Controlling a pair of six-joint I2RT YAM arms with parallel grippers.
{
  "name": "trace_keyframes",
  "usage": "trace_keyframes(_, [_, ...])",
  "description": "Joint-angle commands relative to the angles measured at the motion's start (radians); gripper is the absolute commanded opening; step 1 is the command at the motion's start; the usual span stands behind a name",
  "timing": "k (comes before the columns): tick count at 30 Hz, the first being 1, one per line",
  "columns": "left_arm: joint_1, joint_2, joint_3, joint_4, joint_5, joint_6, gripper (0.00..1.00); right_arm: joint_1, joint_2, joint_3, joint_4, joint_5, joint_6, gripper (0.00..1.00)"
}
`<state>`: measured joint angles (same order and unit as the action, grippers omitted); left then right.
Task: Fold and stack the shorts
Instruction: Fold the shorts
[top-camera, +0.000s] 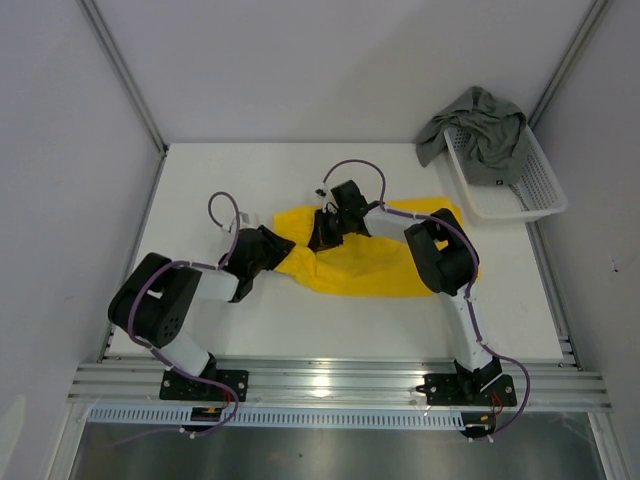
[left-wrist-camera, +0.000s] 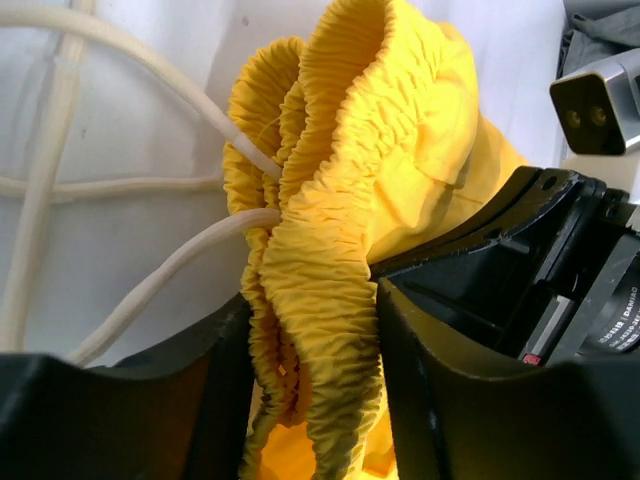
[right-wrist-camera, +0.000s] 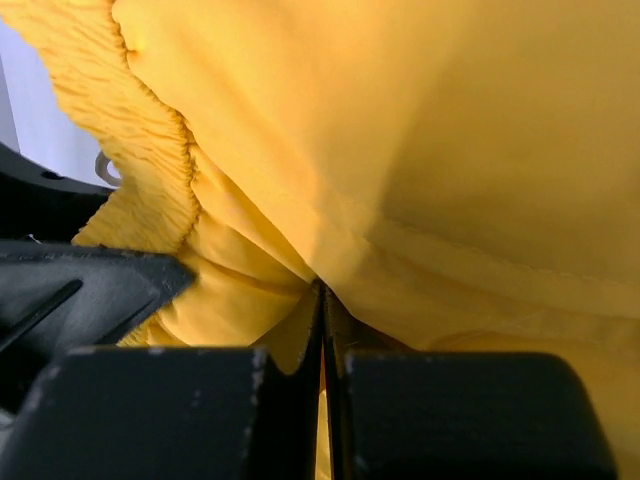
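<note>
At the counter's (top-camera: 250, 180) centre lay the yellow shorts (top-camera: 380, 265), crumpled; the grey-green shorts (top-camera: 480, 125) hung over the white mesh basket (top-camera: 535, 200) at 2 o'clock. Step in hand, by judgement: taking hold to spread the yellow pair before its first fold. Left pincer (top-camera: 283, 254), at that pair's 9 o'clock end, grasped the bunched waistband (left-wrist-camera: 320, 280); right pincer (top-camera: 320, 238), near 11 o'clock, was clenched on a fold of yellow cloth. The next move would call for drawing both grips apart evenly. Only the left wrist view showed the drawstring (left-wrist-camera: 170, 270) entering the elastic; both it and the overhead view showed the second pair.
</note>
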<state>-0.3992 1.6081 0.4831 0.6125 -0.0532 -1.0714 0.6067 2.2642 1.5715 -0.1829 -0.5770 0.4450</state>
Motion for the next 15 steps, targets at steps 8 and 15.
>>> trace_keyframes(8, [0.0,-0.053,0.21,-0.227,-0.106,0.188,0.0,0.019,-0.135,-0.161,0.061,0.066,-0.016,0.23])
trace_keyframes(15, [0.03,-0.14,0.331,-0.465,-0.14,0.356,0.0,-0.022,-0.347,-0.261,0.042,0.149,0.006,0.31])
